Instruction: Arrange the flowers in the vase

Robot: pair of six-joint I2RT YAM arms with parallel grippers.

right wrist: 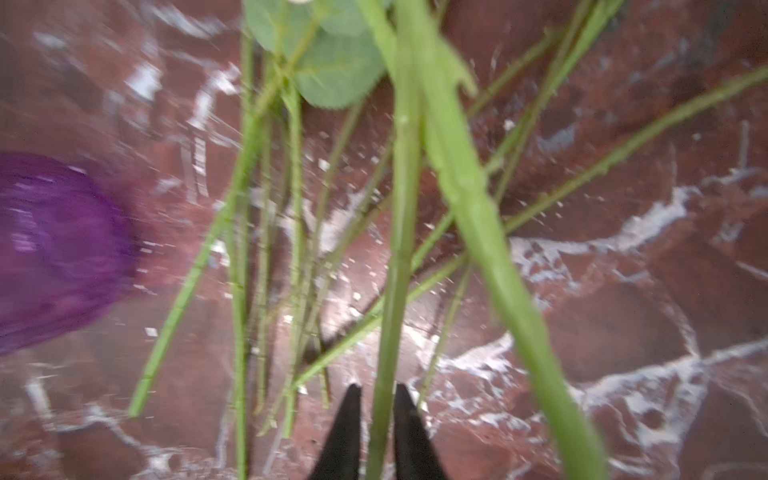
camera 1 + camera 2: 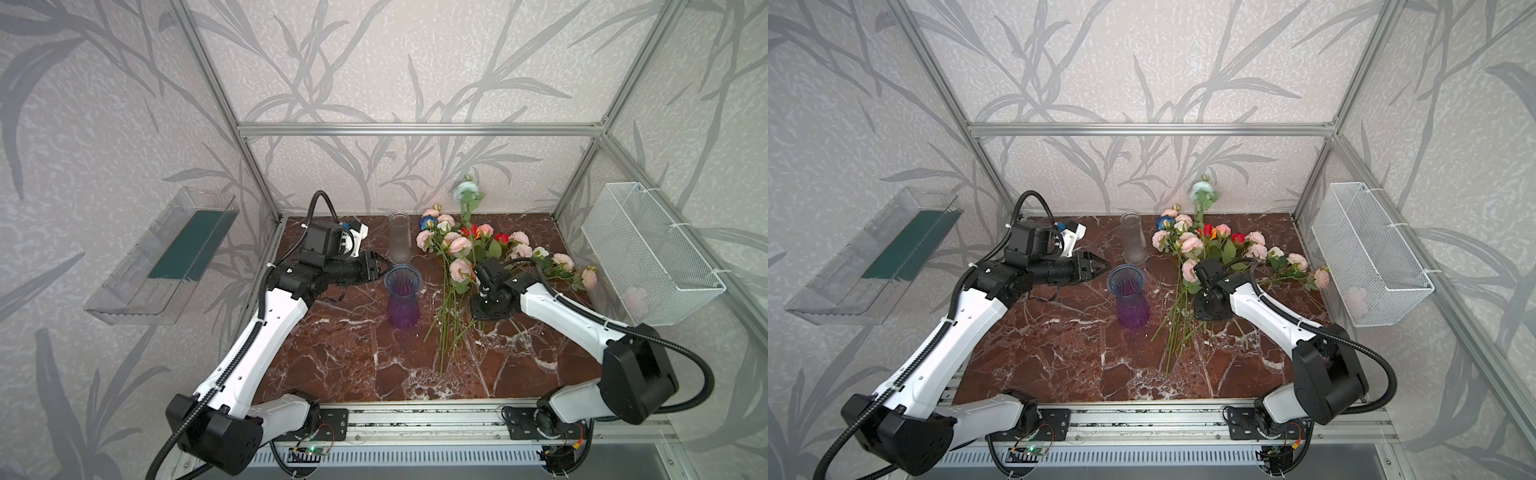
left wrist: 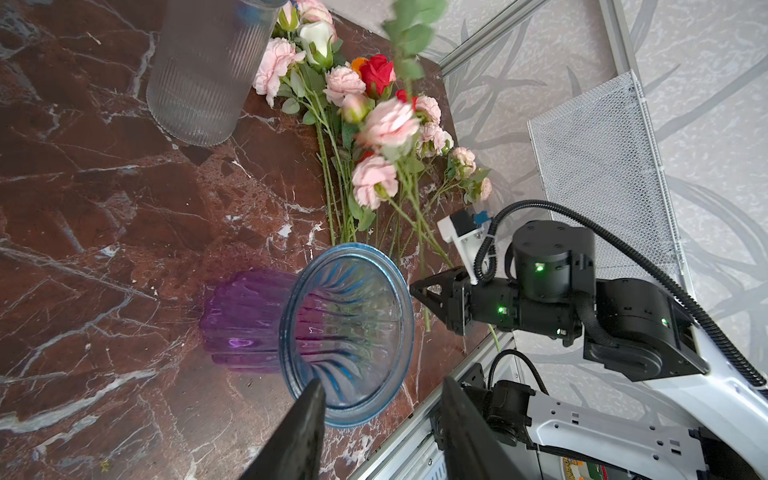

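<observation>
**Flowers piled on marble, vase beside them**

We see the flowers (image 2: 461,249) in a pile on the right half of the table. Heads point to the back wall and stems to the front. Mostly pink, some red, blue and cream. One teal flower (image 2: 466,192) stands up above the pile, blurred.

The right gripper (image 1: 377,388) points down over the stems. Its jaws stand a little apart with one stem (image 1: 395,249) between them; we cannot tell if they pinch it.

The vase (image 2: 402,299), purple with a blue rim, is upright just left of the pile, and every stem we see is outside it. The left gripper (image 2: 379,269) is just beside its rim, jaws apart. A clear vase (image 2: 400,243) stands upright behind.

Table (image 2: 353,357): red-brown marble, white veins. Walls (image 2: 374,62): grey leaf wallpaper, aluminium frame (image 2: 415,129).

Left wall: clear tray (image 2: 124,299) holding a dark green slab (image 2: 187,245). Right wall: white mesh basket (image 2: 648,232) with something pale pink (image 2: 636,299) inside, blurred.
</observation>
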